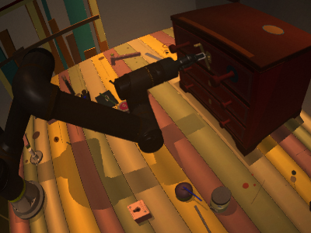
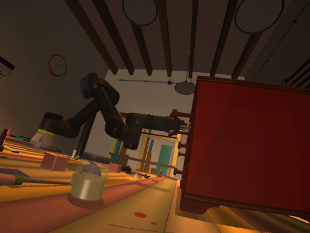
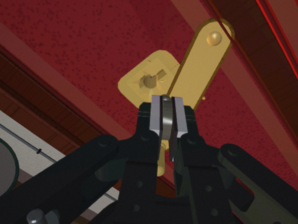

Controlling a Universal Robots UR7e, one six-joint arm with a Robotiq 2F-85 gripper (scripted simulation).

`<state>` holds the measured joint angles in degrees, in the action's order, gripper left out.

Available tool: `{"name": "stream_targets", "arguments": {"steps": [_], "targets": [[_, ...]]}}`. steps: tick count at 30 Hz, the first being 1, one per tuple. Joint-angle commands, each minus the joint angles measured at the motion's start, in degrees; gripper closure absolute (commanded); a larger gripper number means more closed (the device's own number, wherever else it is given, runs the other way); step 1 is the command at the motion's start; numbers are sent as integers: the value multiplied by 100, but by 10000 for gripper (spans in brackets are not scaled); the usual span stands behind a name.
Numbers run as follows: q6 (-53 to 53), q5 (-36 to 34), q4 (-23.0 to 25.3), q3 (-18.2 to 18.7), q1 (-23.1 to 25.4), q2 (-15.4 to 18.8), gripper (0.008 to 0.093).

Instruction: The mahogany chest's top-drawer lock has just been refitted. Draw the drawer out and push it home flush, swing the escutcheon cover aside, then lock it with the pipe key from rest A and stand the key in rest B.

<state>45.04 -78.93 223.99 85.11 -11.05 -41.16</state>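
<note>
The brass escutcheon cover is swung aside, up and to the right of the brass lock plate, whose keyhole is uncovered on the top drawer front of the mahogany chest. Just below the keyhole my gripper is closed on the pipe key, a grey metal bow between the pads. From the side, the gripper sits right at the drawer front between its two red knobs. The drawer looks flush with the chest.
Behind the work, coloured planks lean on the wall. On the striped floor lie a pink block with a keyhole slot, a dark round rest, a pale cylinder and scattered tools.
</note>
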Motion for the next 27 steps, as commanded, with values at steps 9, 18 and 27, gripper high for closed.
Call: {"name": "stream_targets", "arguments": {"steps": [9, 18, 27], "targets": [[2042, -2, -4, -4, -1, -5, 934], [3491, -2, -4, -4, -1, -5, 934], [4264, -2, -4, -4, -1, -5, 934]]}}
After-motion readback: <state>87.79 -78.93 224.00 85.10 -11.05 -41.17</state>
